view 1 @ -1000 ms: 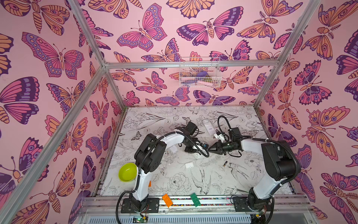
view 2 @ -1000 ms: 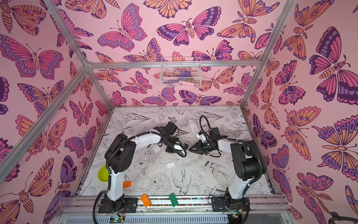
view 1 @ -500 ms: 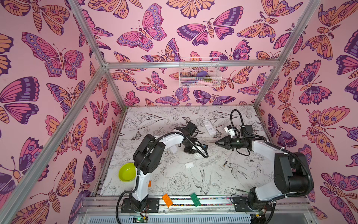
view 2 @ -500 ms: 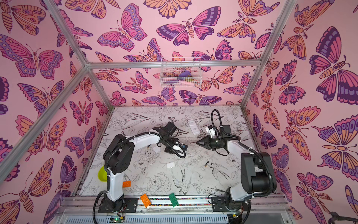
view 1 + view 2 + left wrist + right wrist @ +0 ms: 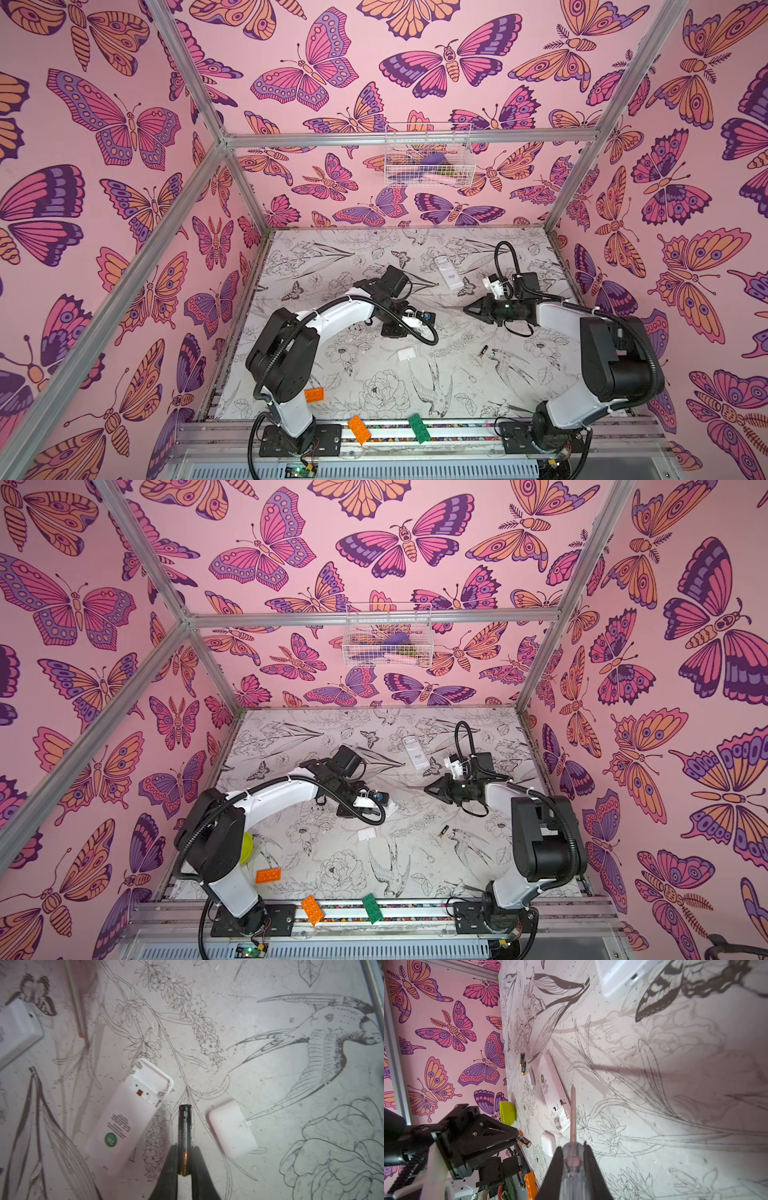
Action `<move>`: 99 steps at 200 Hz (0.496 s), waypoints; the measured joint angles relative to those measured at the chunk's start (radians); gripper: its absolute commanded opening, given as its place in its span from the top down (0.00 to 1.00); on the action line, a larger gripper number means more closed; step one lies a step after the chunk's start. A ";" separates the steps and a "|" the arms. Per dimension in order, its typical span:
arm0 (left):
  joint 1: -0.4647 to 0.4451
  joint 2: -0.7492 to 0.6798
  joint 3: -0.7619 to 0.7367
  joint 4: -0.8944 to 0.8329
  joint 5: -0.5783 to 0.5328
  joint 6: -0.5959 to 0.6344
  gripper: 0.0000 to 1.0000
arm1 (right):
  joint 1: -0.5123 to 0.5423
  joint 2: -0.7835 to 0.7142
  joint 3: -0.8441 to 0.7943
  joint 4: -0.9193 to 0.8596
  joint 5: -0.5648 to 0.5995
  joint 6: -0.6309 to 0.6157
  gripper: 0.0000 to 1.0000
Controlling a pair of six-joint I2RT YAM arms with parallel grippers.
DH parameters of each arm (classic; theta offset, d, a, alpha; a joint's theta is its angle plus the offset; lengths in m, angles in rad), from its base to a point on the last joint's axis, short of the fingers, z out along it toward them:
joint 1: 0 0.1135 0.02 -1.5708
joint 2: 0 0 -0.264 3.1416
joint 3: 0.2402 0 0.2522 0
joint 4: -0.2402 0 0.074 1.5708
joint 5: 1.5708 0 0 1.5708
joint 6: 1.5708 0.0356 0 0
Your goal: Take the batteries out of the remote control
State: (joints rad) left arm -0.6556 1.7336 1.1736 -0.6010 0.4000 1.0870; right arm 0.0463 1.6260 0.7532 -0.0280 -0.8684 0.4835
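Flowery desk [image 5: 270,1043] holds the open remote [image 5: 128,1118] while the left pincer [image 5: 185,1147] pinches one battery [image 5: 184,1124] clear of it — the right pincer [image 5: 573,1146] squeezes a screwdriver [image 5: 572,1109], maybe for poking.

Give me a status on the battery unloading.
Done: the remote lies open, bay empty, its cover off; three batteries lie loose. In hand: the left gripper pinches a battery; the right gripper grips a screwdriver. Left: setting that battery down.

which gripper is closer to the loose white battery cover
Left. The left gripper, gripping a battery, hangs just beside the battery cover; the right gripper, holding a screwdriver, is farther off.
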 measured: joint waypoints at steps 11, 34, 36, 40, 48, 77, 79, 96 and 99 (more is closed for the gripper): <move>0.002 0.000 -0.026 -0.002 -0.001 -0.004 1.00 | 0.000 0.015 0.000 0.010 0.003 0.008 1.00; 0.003 0.000 -0.059 0.005 -0.001 -0.017 1.00 | 0.000 0.029 0.000 0.029 0.014 0.019 0.97; 0.003 0.000 -0.061 0.008 -0.001 -0.018 1.00 | 0.000 0.029 0.000 0.031 0.014 0.020 0.97; 0.003 0.000 -0.065 0.013 -0.001 -0.019 1.00 | 0.000 0.030 0.000 0.034 0.015 0.022 0.96; 0.003 0.000 -0.074 0.026 -0.001 -0.023 1.00 | 0.000 0.033 0.000 0.039 0.015 0.024 0.95; 0.009 0.003 -0.107 0.079 -0.007 -0.033 1.00 | 0.000 0.045 0.000 0.049 0.017 0.030 0.93; 0.010 0.003 -0.109 0.083 -0.008 -0.034 1.00 | 0.000 0.045 0.000 0.049 0.017 0.030 0.93; 0.014 0.007 -0.123 0.111 -0.012 -0.038 1.00 | 0.000 0.053 0.000 0.049 0.016 0.030 0.91; 0.014 0.009 -0.124 0.116 -0.013 -0.039 1.00 | 0.000 0.055 0.000 0.049 0.016 0.030 0.90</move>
State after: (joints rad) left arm -0.6411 1.7424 1.0492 -0.4854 0.3870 1.0485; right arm 0.0467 1.6806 0.7532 0.0208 -0.8520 0.5137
